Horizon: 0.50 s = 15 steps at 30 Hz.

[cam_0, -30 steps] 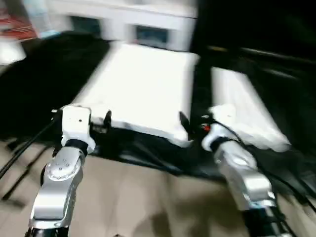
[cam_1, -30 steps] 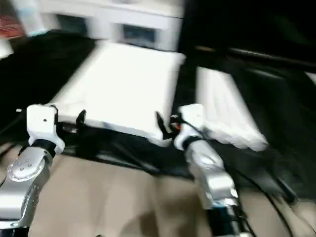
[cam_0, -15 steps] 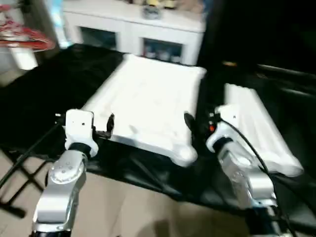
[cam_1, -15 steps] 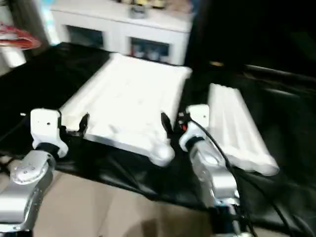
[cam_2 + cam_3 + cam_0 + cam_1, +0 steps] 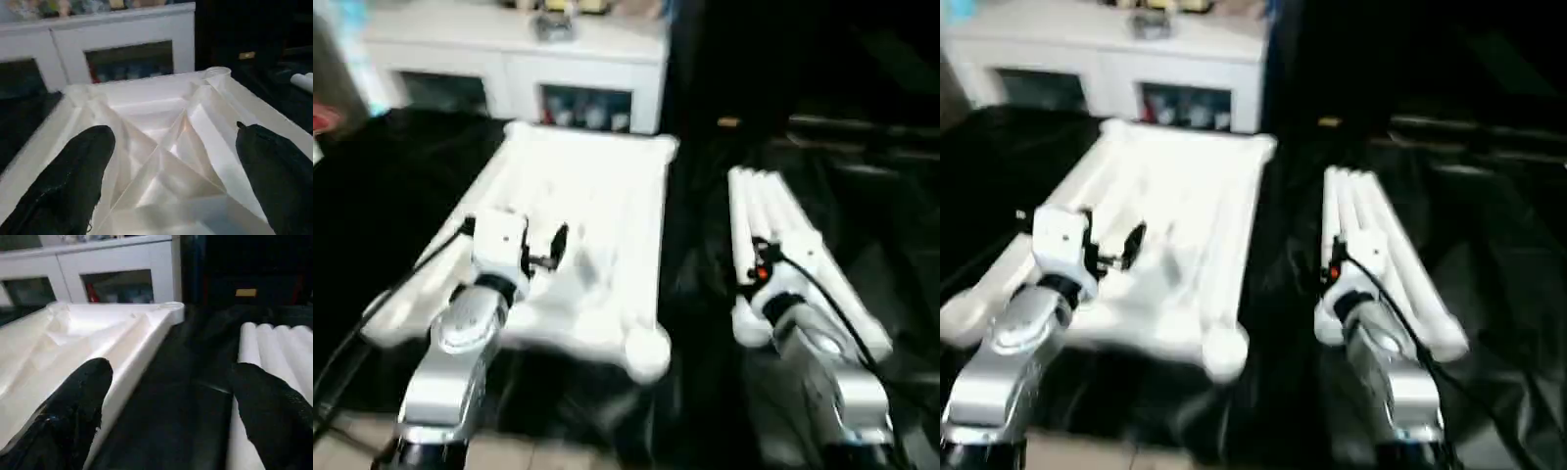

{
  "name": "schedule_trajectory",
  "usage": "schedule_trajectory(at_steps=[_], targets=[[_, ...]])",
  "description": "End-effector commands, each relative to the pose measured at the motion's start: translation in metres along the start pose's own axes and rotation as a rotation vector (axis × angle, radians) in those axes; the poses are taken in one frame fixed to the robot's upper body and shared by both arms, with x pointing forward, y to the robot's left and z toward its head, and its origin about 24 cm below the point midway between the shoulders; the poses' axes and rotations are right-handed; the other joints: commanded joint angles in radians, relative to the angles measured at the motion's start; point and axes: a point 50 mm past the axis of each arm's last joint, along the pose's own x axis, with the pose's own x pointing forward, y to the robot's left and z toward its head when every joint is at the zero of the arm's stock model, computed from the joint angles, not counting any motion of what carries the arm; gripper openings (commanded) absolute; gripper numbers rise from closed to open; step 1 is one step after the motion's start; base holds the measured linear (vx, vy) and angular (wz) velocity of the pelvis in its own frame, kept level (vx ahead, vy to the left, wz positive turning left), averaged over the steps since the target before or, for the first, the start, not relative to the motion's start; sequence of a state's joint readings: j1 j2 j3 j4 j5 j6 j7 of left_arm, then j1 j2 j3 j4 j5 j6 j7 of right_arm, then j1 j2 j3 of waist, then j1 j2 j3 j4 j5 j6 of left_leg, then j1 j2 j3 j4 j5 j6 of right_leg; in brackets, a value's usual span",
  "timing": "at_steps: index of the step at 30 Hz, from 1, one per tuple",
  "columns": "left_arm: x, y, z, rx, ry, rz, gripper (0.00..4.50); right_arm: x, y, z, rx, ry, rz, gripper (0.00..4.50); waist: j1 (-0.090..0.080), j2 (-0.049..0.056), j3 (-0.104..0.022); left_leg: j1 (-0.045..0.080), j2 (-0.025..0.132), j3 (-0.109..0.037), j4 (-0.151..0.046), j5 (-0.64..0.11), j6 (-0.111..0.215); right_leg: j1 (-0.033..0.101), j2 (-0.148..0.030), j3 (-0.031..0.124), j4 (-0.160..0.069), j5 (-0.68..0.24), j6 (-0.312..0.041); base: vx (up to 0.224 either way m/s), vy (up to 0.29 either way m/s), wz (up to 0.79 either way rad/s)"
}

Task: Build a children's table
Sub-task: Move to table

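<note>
**No legs fitted yet**

Both arms had come forward over the table since a second before. The left gripper [image 5: 166, 166], fingers apart, hung above the tabletop [image 5: 587, 225], lying ribs-up. The right gripper [image 5: 171, 406], also spread, sat between tabletop and legs [image 5: 783, 225]. All four legs lay loose; every socket remained empty.

White tabletop [image 5: 1175, 225] lies ribs-up on the black-draped table [image 5: 1283, 294], legs [image 5: 1381, 255] beside it
</note>
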<state>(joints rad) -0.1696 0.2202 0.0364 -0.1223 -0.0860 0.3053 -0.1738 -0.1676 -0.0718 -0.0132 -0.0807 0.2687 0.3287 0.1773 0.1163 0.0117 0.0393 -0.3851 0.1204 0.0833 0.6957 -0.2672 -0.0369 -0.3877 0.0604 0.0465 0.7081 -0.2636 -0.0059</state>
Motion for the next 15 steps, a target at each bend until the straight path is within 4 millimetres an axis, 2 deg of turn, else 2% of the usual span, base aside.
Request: schedule_trajectory(at_steps=[1,2,3,4,5,6,7,8,9,10,11,12,13,14,15], targets=[[0.005,-0.01,0.006,0.019,-0.019,-0.055,4.5,-0.005,-0.013,0.004,-0.014,0.001,-0.056,4.25,-0.036,0.028,-0.067,0.114,0.17,-0.002,-0.093,0.464,0.016,-0.077,-0.161,-0.017,-0.025,0.179,0.002,0.097,0.061,-0.48],[0.005,-0.012,0.006,0.051,-0.017,-0.063,4.5,-0.005,-0.012,0.005,-0.024,-0.001,-0.058,4.25,-0.028,-0.016,-0.065,0.068,0.049,0.096,-0.042,0.312,0.061,-0.052,-0.168,0.034,-0.101,0.341,-0.037,0.09,0.067,-0.43],[0.006,-0.012,0.006,0.09,-0.017,-0.056,4.5,-0.004,-0.012,0.006,-0.032,-0.001,-0.058,4.25,0.02,-0.066,-0.091,-0.066,-0.003,0.038,0.079,-0.037,0.089,0.09,-0.314,0.22,-0.139,0.522,-0.047,0.072,0.126,-0.5],[0.006,-0.011,0.005,0.117,-0.017,-0.031,4.5,-0.004,-0.011,0.006,-0.032,0.0,-0.059,4.25,0.045,-0.042,-0.093,-0.072,0.021,-0.009,0.096,-0.074,0.064,0.082,-0.355,0.236,-0.134,0.658,-0.06,0.072,0.126,-0.5],[0.006,-0.011,0.005,0.116,-0.017,-0.03,4.5,-0.004,-0.011,0.006,-0.032,0.0,-0.059,4.25,0.027,-0.053,-0.077,-0.07,0.016,-0.023,0.083,-0.062,0.017,0.063,-0.297,0.213,-0.128,0.742,-0.078,0.037,0.129,-0.5],[0.007,-0.011,0.005,0.097,-0.012,-0.027,4.5,-0.003,-0.009,0.006,-0.04,-0.001,-0.05,4.25,-0.017,-0.028,-0.068,-0.067,0.01,-0.031,-0.057,0.144,-0.03,0.086,-0.176,0.053,-0.062,0.824,-0.138,-0.048,0.024,-0.31],[0.006,-0.01,0.004,0.092,-0.011,-0.023,4.5,-0.002,-0.008,0.006,-0.054,0.005,-0.041,4.25,-0.031,0.031,-0.079,0.012,0.022,-0.027,-0.118,0.223,-0.081,0.048,-0.1,-0.015,-0.079,0.614,-0.123,-0.048,0.024,-0.31],[0.006,-0.01,0.004,0.091,-0.011,-0.019,4.5,-0.001,-0.007,0.006,-0.064,0.009,-0.034,4.25,-0.079,0.054,-0.073,0.037,0.132,-0.077,-0.158,0.183,-0.102,0.019,-0.091,-0.049,-0.052,0.277,-0.13,-0.057,-0.008,-0.04],[0.005,-0.009,0.005,0.079,-0.013,-0.011,4.5,0.0,-0.006,0.006,-0.077,0.013,-0.021,4.25,-0.091,0.073,-0.063,0.044,0.177,-0.11,-0.186,0.179,-0.093,0.002,-0.103,-0.059,-0.042,0.125,-0.116,0.0,0.0,0.0],[0.005,-0.009,0.005,0.069,-0.015,-0.007,4.5,0.001,-0.005,0.006,-0.085,0.016,-0.012,4.25,-0.119,0.073,-0.055,0.045,0.215,-0.135,-0.21,0.145,0.005,-0.001,-0.118,-0.079,-0.03,-0.036,-0.074,0.0,0.0,0.0],[0.005,-0.009,0.005,0.068,-0.011,-0.003,4.5,0.003,-0.004,0.008,-0.098,0.016,0.007,4.25,-0.126,0.069,-0.067,0.079,0.228,-0.143,-0.187,0.197,0.135,-0.031,-0.132,-0.081,-0.019,-0.064,-0.067,0.0,0.0,0.0],[0.005,-0.009,0.005,0.068,-0.011,-0.004,4.5,0.004,-0.004,0.008,-0.1,0.016,0.011,4.25,-0.131,0.067,-0.067,0.076,0.213,-0.139,-0.173,0.273,0.228,-0.026,-0.145,-0.074,-0.025,-0.04,-0.081,-0.054,-0.075,-0.01],[0.003,-0.009,0.005,0.066,-0.011,-0.009,4.5,0.006,-0.003,0.009,-0.112,0.016,0.034,4.25,-0.12,0.044,-0.067,0.047,0.164,-0.104,-0.14,0.373,0.357,-0.004,-0.177,-0.054,-0.066,0.06,-0.158,-0.054,-0.075,-0.01],[0.001,-0.01,0.005,0.064,-0.012,-0.024,4.5,0.008,-0.002,0.011,-0.125,0.019,0.067,4.25,-0.1,0.008,-0.07,-0.028,0.052,-0.014,-0.076,0.3,0.317,0.055,-0.219,-0.023,-0.14,0.189,-0.233,-0.095,-0.115,-0.1],[0.001,-0.01,0.005,0.064,-0.012,-0.024,4.5,0.008,-0.002,0.011,-0.125,0.019,0.067,4.25,-0.082,-0.011,-0.068,-0.041,0.014,0.014,-0.067,0.215,0.246,0.067,-0.221,-0.02,-0.157,0.176,-0.198,-0.102,-0.137,-0.02]])
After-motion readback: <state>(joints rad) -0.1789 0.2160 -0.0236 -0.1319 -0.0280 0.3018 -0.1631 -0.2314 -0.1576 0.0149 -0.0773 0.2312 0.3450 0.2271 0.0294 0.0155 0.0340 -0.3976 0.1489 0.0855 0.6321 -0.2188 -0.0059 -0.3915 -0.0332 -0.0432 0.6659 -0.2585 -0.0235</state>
